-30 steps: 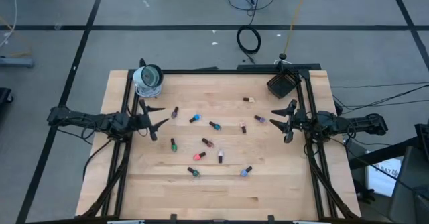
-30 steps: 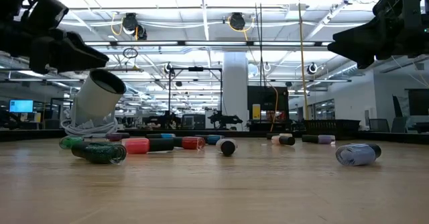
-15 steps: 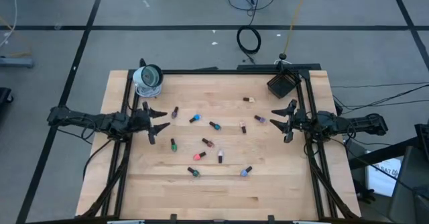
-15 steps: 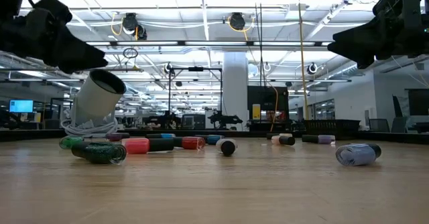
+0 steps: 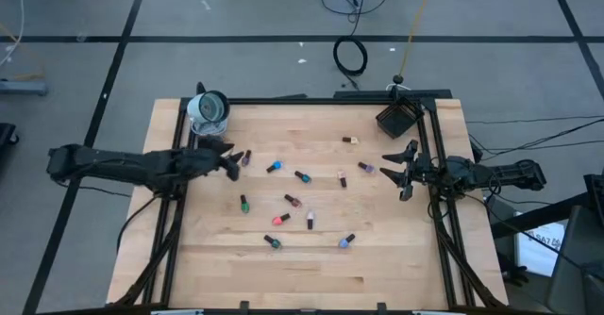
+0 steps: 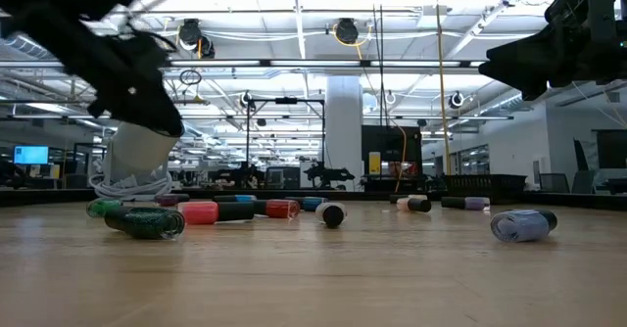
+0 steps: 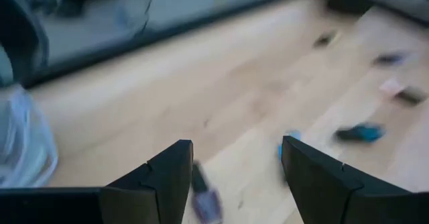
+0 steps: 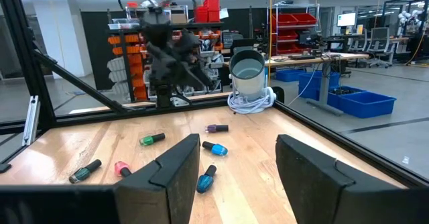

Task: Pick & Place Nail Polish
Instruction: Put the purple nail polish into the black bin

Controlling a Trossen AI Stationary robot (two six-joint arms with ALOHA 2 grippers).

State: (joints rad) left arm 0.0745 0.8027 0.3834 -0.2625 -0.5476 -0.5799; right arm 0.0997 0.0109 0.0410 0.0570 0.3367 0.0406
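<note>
Several nail polish bottles lie on their sides across the middle of the wooden table (image 5: 396, 258): among them a purple one (image 5: 245, 157), a blue one (image 5: 274, 166), a green one (image 5: 243, 203) and a pink one (image 5: 280, 220). My left gripper (image 5: 231, 165) hangs open above the table, slanting down, just left of the purple bottle (image 7: 206, 200), which shows blurred between its fingers. My right gripper (image 5: 396, 169) waits open and level at the right edge, with nothing between its fingers (image 8: 175, 170).
A white cylinder (image 5: 209, 112) wrapped in a coiled cable stands at the far left corner. A small black box (image 5: 396, 119) sits at the far right corner. A black frame (image 5: 311, 101) rims the table. The near part of the board is bare wood.
My left gripper has moved out from the left edge toward the purple bottle, sinking a little. It has rolled about its own axis and tipped to slant downward. Its fingers stay open. The bottles have not moved.
</note>
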